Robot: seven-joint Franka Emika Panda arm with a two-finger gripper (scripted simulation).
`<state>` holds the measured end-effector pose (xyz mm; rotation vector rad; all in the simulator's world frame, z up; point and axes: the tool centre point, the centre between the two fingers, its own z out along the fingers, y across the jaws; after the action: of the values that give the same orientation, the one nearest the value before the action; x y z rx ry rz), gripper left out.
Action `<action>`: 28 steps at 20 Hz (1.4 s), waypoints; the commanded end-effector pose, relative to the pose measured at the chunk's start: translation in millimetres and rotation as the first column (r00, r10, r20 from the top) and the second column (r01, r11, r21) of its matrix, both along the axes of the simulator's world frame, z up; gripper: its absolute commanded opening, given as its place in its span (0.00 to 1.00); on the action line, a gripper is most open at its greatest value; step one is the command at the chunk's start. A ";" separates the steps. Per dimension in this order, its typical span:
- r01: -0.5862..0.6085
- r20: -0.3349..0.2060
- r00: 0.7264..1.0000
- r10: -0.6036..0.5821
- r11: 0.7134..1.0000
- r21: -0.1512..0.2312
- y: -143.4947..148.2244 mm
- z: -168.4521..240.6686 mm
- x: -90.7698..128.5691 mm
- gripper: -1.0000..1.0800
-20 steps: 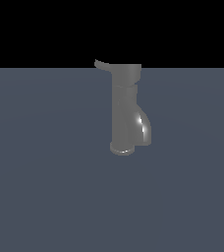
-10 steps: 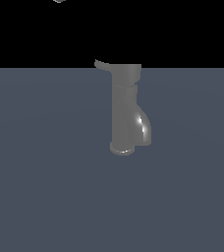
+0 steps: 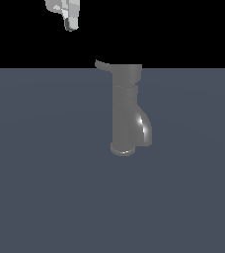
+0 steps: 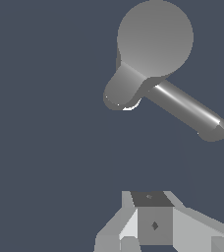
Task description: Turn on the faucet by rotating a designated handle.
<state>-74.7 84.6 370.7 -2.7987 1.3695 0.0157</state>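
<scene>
dull grey metallic upright cylindrical faucet (image 3: 126,111) stands on the slate floor | thin flat grey lever handle (image 3: 103,64) juts from its cap: likely rigid, slick, best pushed near the tip | pale gripper (image 3: 70,23) above, well apart; grip state cannot be told

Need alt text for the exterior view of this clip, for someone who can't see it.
A grey upright faucet stands on a flat blue-grey surface, its thin handle sticking out from the cap toward the exterior view's left and its glossy spout curving right. The robot's pale tool hangs at the top edge, above and left of the handle, touching nothing.
</scene>
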 end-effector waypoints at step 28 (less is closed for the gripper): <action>0.557 -0.002 0.830 -0.558 0.830 -0.028 -52.3 -72.8 114.2 0.00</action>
<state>37.1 34.2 299.2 -2.3117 2.1276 0.0004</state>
